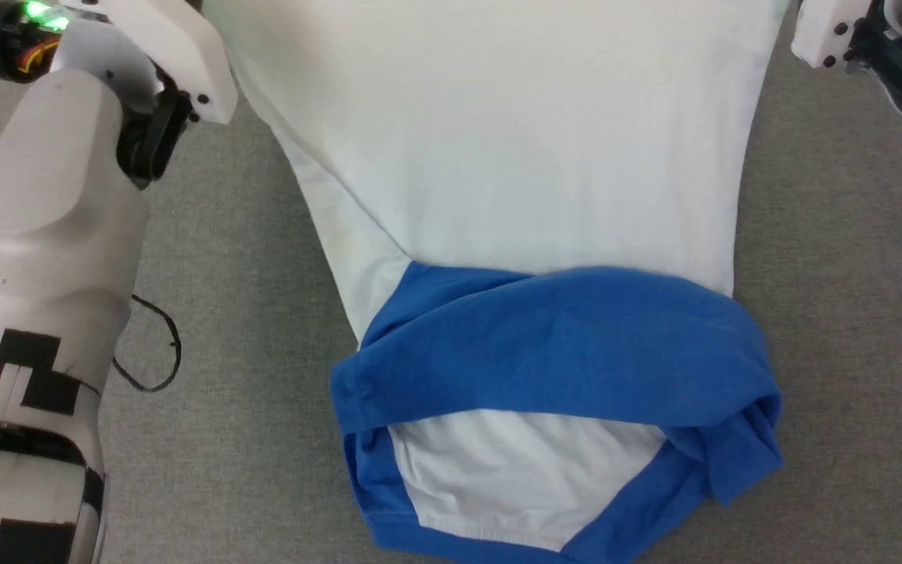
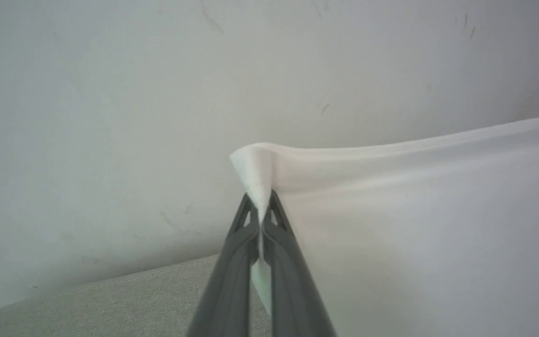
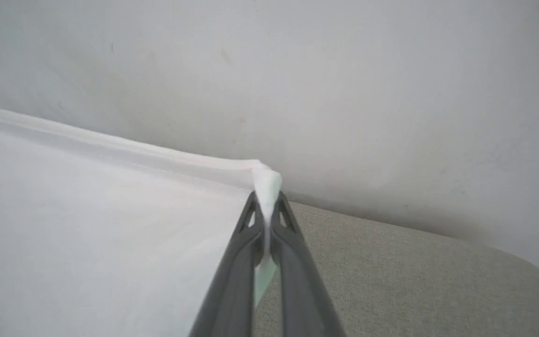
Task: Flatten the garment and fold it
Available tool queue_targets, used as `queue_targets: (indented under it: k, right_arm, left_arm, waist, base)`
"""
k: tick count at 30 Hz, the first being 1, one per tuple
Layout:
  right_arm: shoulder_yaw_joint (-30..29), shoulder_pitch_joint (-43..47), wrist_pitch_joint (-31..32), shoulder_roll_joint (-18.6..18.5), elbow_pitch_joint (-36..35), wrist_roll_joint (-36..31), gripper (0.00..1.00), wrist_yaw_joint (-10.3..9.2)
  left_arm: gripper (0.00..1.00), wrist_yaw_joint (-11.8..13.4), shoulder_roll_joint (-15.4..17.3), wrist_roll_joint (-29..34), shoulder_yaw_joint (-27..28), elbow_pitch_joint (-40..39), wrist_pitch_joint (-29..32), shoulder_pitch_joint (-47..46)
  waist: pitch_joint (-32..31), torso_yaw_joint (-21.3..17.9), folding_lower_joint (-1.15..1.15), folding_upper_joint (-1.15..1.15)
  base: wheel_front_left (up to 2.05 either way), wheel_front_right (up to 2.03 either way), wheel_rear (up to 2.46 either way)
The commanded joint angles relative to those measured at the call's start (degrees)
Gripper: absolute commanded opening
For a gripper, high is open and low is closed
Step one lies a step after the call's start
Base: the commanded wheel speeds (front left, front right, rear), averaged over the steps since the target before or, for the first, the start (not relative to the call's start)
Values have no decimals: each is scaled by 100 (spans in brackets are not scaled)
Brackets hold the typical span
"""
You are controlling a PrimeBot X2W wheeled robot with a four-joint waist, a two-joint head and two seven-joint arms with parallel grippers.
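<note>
The garment [image 1: 514, 180], a white T-shirt with bright blue sleeves and neck parts, stretches from the top of the head view down to a bunched blue end [image 1: 568, 345] lying on the grey surface. In the left wrist view my left gripper [image 2: 261, 201] is shut on a white corner of the garment [image 2: 253, 164]. My right gripper [image 3: 266, 202] is shut on the other white corner [image 3: 265, 183] in the right wrist view. The hem runs taut between the two corners, lifted off the surface. In the head view the fingertips lie beyond the top edge.
A grey fabric-covered table [image 1: 247, 439] lies under the garment. My pale left forearm [image 1: 36, 298] fills the left side of the head view, with a loose black cable [image 1: 155, 345] beside it. A pale wall [image 2: 157, 93] stands behind the table's far edge.
</note>
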Motion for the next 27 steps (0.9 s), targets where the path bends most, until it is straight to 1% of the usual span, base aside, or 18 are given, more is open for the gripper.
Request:
queue_targets:
  k: [1, 5, 8, 10, 12, 15, 17, 20, 22, 24, 27]
  right_arm:
    - [129, 84, -216, -135, -112, 22, 0, -15]
    - [505, 601, -673, -276, -587, 143, 0, -15]
    - [783, 1273, -862, -461, -1051, 280, 0, -15]
    - [901, 1812, -927, -638, -1428, 397, 0, -15]
    - [950, 2351, -950, -842, -1824, 480, 0, -15]
    - [815, 3177, -915, -1118, -2447, 629, 0, -15]
    - [668, 3721, -801, -1277, -2859, 656, 0, -15]
    - [322, 4541, -616, -1405, -3472, 644, 0, -15]
    - [26, 5115, -473, -1409, -3828, 600, 0, -15]
    - [-336, 5685, -342, -1334, -4102, 522, 0, -15]
    - [-931, 6522, -153, -1078, -4423, 395, 0, -15]
  left_arm:
    - [0, 95, 130, -27, 76, 55, -188, 31]
    - [0, 87, 190, -234, 225, -102, -494, 567]
    - [0, 74, 250, -453, 312, -410, -526, 1350]
    - [0, 138, 311, -549, 341, -787, -540, 1968]
    - [0, 266, 367, -661, 380, -1271, -494, 2642]
    - [0, 637, 505, -795, 484, -2245, -415, 3704]
    - [0, 948, 631, -869, 566, -2980, -306, 4440]
    - [0, 1460, 786, -977, 686, -4121, -84, 5528]
    - [0, 1761, 870, -1018, 717, -4783, 82, 6175]
    - [0, 2009, 904, -1067, 712, -5332, 233, 6737]
    - [0, 2321, 944, -1078, 637, -5951, 436, 7429]
  waist:
    - [-265, -170, 0, 0]
    - [-569, -237, 0, 0]
    - [-856, -256, 0, 0]
    - [-1028, -257, 0, 0]
    - [-1171, -272, 0, 0]
    - [-1334, -305, 0, 0]
    - [-1411, -342, 0, 0]
    - [-1485, -395, 0, 0]
    - [-1531, -423, 0, 0]
    - [-1566, -437, 0, 0]
    - [-1624, -445, 0, 0]
  base:
    - [0, 0, 0]
    - [0, 0, 0]
    - [0, 0, 0]
    - [0, 0, 0]
    - [0, 0, 0]
    - [0, 0, 0]
    - [0, 0, 0]
    - [0, 0, 0]
    - [0, 0, 0]
    - [0, 0, 0]
    - [0, 0, 0]
